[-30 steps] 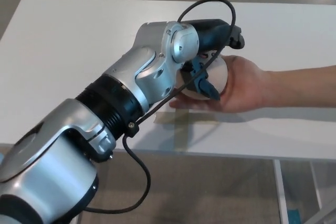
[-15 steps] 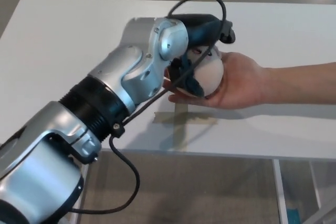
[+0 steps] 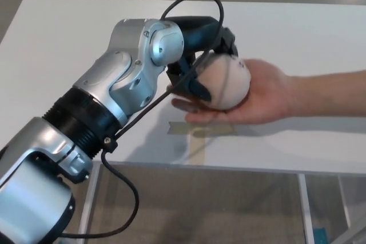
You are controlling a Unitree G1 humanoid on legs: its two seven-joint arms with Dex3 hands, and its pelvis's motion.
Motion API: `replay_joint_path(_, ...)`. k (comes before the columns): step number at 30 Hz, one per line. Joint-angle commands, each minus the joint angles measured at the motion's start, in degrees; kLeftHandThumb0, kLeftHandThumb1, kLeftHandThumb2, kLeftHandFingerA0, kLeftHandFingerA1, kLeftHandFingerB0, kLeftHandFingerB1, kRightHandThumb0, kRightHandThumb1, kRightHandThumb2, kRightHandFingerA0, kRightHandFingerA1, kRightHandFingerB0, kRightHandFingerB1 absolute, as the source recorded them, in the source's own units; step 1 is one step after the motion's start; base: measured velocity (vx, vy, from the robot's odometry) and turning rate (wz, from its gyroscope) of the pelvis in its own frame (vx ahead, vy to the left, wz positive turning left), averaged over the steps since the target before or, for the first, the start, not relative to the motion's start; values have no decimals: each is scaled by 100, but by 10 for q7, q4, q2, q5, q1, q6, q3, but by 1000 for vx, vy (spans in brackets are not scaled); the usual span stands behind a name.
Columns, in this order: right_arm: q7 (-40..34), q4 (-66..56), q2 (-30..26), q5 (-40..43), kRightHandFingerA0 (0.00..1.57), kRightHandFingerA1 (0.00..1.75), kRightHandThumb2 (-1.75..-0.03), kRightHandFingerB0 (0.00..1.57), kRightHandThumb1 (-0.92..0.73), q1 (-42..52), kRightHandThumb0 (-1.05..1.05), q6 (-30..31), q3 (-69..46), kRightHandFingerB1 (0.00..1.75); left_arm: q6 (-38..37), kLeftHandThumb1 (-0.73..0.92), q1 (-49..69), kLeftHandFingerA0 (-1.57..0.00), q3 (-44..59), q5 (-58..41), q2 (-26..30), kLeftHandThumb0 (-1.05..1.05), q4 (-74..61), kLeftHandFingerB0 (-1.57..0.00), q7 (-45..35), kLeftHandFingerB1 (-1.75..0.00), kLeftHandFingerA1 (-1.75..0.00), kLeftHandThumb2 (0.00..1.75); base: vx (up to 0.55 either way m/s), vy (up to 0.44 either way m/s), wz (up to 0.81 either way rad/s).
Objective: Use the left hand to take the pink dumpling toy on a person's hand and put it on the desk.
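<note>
Pink dumpling toy (image 3: 227, 84), round and pale, resting in a person's hand (image 3: 260, 92) above the white desk (image 3: 68, 44). Gripped by the left hand (image 3: 197, 55) (black fingers (image 3: 194, 87) wrapped around its near side). Not on the desk yet.

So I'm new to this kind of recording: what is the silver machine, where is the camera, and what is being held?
The camera sits on a humanoid robot's head, looking down. The silver and black limb from the left is its left arm, ending in a dark robot hand. That robot hand is wrapped around a pale pink dumpling toy, which rests on a person's open palm reaching in from the right. Below them is a white desk with a strip of tape on it. The toy has not left the palm. The right hand is out of view.
</note>
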Motion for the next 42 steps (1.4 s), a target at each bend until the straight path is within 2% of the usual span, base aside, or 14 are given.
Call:
replay_joint_path(1,1,3,2,3,75,48,-57,56,-60,8,-37,7,2,42,-29,69,20,-80,-12,43,8,-17,-3,-84,5,-53,-117,61,0,0,0)
replay_joint_path(4,5,3,1,1,75,48,-57,56,-60,9,-37,7,5,42,-34,69,26,-83,-2,41,6,-18,-6,-85,10,-53,-111,60,0,0,0)
replay_joint_path(6,6,3,0,2,75,48,-57,55,-60,5,-37,8,3,42,-37,69,22,-83,4,36,3,-19,1,-89,10,-58,-120,61,0,0,0)
replay_joint_path(7,6,2,-1,7,74,48,-57,56,-60,-2,-38,11,-1,42,-39,70,15,-90,11,31,-2,-19,10,-85,7,-53,-95,61,0,0,0)
replay_joint_path(8,7,2,-2,10,74,48,-57,56,-60,-4,-38,13,-3,42,-39,70,13,-90,12,31,-4,-19,12,-85,5,-53,-95,61,0,0,0)
replay_joint_path(10,7,3,-2,11,74,48,-57,56,-60,-4,-38,14,-5,42,-41,70,12,-89,15,33,-7,-19,15,-86,2,-54,-98,60,0,0,0)
replay_joint_path(11,8,3,-2,5,75,48,-57,57,-60,-5,-38,14,-1,42,-45,69,12,-80,18,32,-9,-19,19,-89,5,-59,-123,61,0,0,0)
replay_joint_path(14,9,4,1,6,76,48,-57,57,-59,10,-37,14,-1,42,-44,69,32,-75,17,32,-11,-20,3,-89,5,-62,-132,62,0,0,0)
replay_joint_path(15,8,3,1,7,77,49,-57,57,-59,10,-38,14,-2,42,-46,69,29,-87,19,33,-14,-21,8,-89,6,-61,-119,61,0,0,0)
replay_joint_path(19,7,3,3,8,76,49,-57,56,-59,10,-37,11,-3,42,-49,69,23,-86,26,30,-19,-21,18,-88,6,-70,-122,61,0,0,0)
replay_joint_path(21,10,2,2,6,75,48,-57,55,-59,13,-37,10,-1,42,-46,75,24,-96,37,23,-20,-19,17,-89,4,-57,-87,62,0,0,0)
replay_joint_path(26,11,2,2,7,75,48,-57,56,-60,15,-37,10,-2,42,-45,75,25,-96,51,22,-21,-19,16,-88,5,-56,-77,62,0,0,0)
replay_joint_path(31,9,3,1,4,76,48,-57,57,-60,13,-37,11,-1,42,-58,75,28,-88,64,29,-20,-20,14,-90,20,-58,-105,62,0,0,0)
replay_joint_path(42,15,2,0,9,77,49,-57,58,-60,21,-36,12,-3,43,-50,75,37,-86,64,37,-26,-21,1,-90,12,-59,-114,63,0,0,0)
